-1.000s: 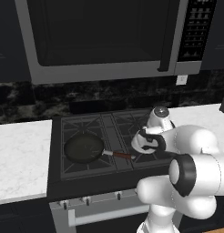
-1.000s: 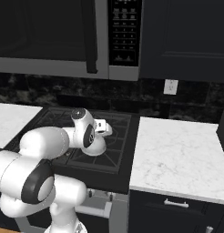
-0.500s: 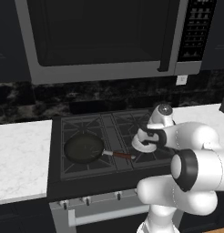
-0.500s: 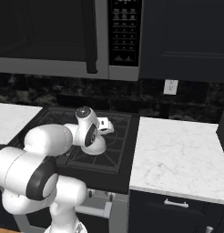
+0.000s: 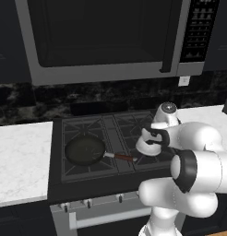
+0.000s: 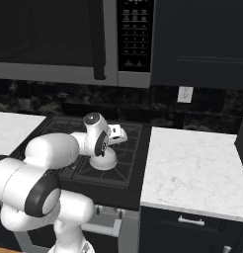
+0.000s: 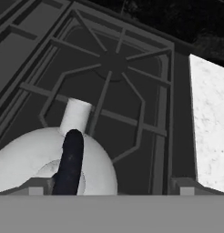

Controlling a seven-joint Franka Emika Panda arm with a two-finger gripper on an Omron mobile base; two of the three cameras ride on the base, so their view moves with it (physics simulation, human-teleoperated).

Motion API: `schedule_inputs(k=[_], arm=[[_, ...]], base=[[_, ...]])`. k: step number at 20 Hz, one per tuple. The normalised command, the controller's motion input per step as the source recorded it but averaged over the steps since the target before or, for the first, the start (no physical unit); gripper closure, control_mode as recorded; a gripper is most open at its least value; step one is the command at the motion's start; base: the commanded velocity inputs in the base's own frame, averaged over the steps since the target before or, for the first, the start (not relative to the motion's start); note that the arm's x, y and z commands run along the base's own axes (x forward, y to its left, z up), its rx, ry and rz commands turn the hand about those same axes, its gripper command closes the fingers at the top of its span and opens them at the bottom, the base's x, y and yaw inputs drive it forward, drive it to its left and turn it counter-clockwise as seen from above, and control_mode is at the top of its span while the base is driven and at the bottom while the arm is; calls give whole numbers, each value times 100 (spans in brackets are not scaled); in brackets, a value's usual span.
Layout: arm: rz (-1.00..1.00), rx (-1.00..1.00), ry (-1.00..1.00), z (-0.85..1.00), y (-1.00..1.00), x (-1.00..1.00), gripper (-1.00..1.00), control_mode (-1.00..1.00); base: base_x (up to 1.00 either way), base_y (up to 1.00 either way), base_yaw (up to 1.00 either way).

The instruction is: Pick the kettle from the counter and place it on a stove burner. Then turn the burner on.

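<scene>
Drawing the open gripper up and clear of the kettle (image 6: 104, 159) on the stove burner (image 6: 106, 165) at the front right of the dark cooktop looks like the step in hand; seen sitting on the grate in both base views. Best done by lifting straight up, clear of the black arched handle (image 7: 70, 159) without hooking it. Directly beneath the gripper (image 6: 104, 146), kettle with spout pointing away toward the rear burner; beyond and to one side, the white counter (image 7: 209, 132); well off to the other side, a frying pan (image 5: 85, 150) on the left front burner. The pincer stands open, though the handle runs straight up into it. Arm folded low over the stove, elbow bulging forward, forearm reaching level, hand tipped downward over the kettle's dome.
</scene>
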Motion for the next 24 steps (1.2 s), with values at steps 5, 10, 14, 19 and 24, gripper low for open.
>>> schedule_inputs(k=[5, 10, 14, 19, 24], arm=[[-5, -11, 0, 2, -34, 0, -100, -100], [-2, -6, 0, 1, -18, -1, -100, -100], [0, 0, 0, 8, 4, -16, -100, -100], [-2, 0, -3, 36, 10, -13, -100, -100], [-2, 0, -5, 43, 1, -2, -100, -100]], base=[[0, 0, 0], [0, 0, 0], [0, 0, 0], [0, 0, 0], [0, 0, 0]])
